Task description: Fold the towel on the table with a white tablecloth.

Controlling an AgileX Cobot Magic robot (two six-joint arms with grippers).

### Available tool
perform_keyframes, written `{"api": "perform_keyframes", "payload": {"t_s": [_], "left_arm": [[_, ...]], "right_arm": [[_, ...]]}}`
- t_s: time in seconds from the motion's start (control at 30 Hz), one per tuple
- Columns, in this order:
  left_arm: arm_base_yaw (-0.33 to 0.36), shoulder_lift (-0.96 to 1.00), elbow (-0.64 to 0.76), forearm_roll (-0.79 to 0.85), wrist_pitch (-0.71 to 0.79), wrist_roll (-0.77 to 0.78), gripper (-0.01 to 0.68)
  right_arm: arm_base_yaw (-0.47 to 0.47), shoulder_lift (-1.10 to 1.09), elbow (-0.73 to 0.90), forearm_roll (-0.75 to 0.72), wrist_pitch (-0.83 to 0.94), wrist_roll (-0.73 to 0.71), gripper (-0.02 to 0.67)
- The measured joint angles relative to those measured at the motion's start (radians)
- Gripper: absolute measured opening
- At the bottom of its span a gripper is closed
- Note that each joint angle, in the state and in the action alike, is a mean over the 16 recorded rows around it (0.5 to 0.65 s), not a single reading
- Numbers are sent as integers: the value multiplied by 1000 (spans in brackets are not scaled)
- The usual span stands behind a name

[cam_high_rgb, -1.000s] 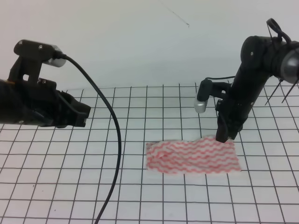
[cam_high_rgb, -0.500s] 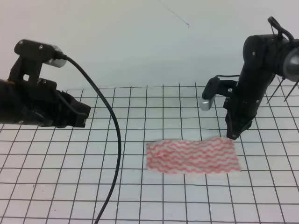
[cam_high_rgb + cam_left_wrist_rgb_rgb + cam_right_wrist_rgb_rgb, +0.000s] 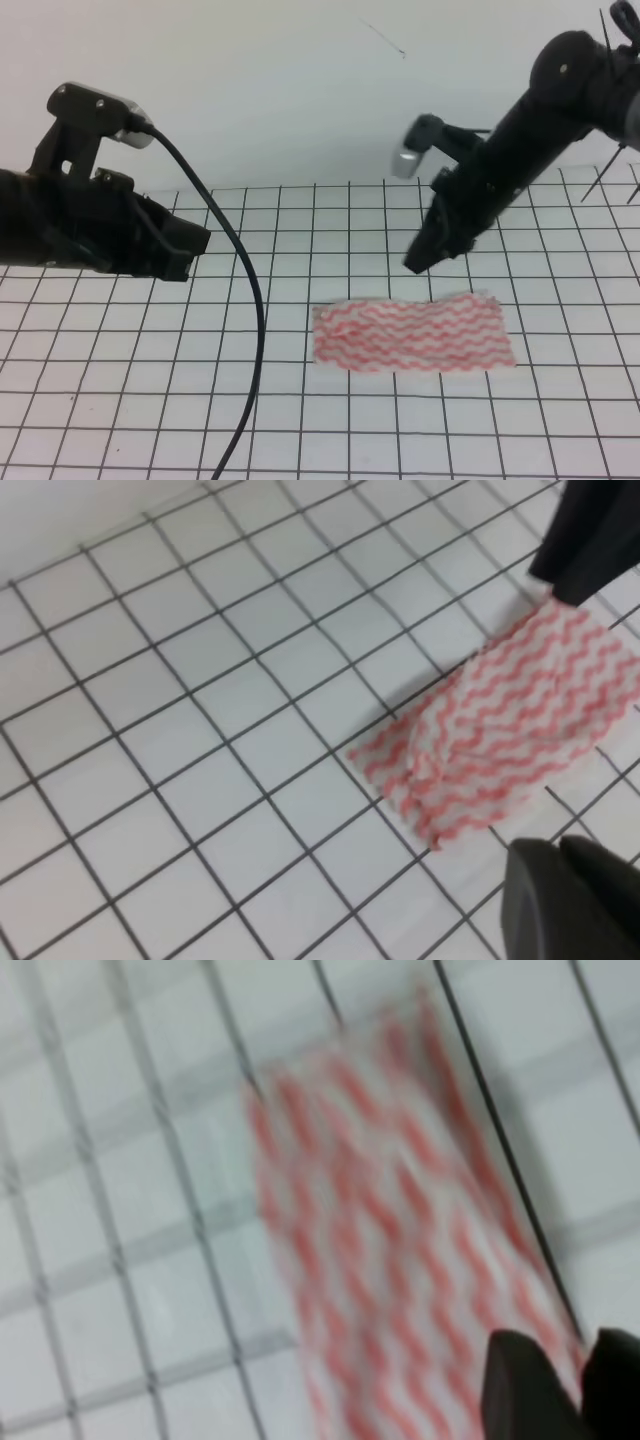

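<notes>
Towel [image 3: 412,334] lies flat on the gridded tablecloth [image 3: 150,380], mid-right, nothing gripping it. Your right gripper [image 3: 418,262] hangs above its far edge, fingertips close together, empty. Left gripper [image 3: 195,245] parked well left; can't tell if it's apart or together.

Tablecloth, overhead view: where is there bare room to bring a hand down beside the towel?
Bare tablecloth lies in front of the towel and between its left edge and the cable. It is crowded behind the towel's far edge, where the right hand hovers; the left hand is far left.
</notes>
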Motion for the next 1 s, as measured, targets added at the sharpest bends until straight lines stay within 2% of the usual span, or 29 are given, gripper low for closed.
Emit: {"api": "perform_keyframes", "payload": {"t_s": [0.2,0.53,0.83,1.0], "left_arm": [[1,0,0,-18,-5,18,0],[2,-10,0,50,-24,-57,0],[2,-19,0,85,-27,-89,0],[2,-20,0,85,-28,-89,0]], "right_arm": [[96,-10,0,61,-15,-18,170],[267,44,1,-105,-96,80,186],[297,86,0,-160,-148,144,182],[300,94,0,-166,-155,159,148]]}}
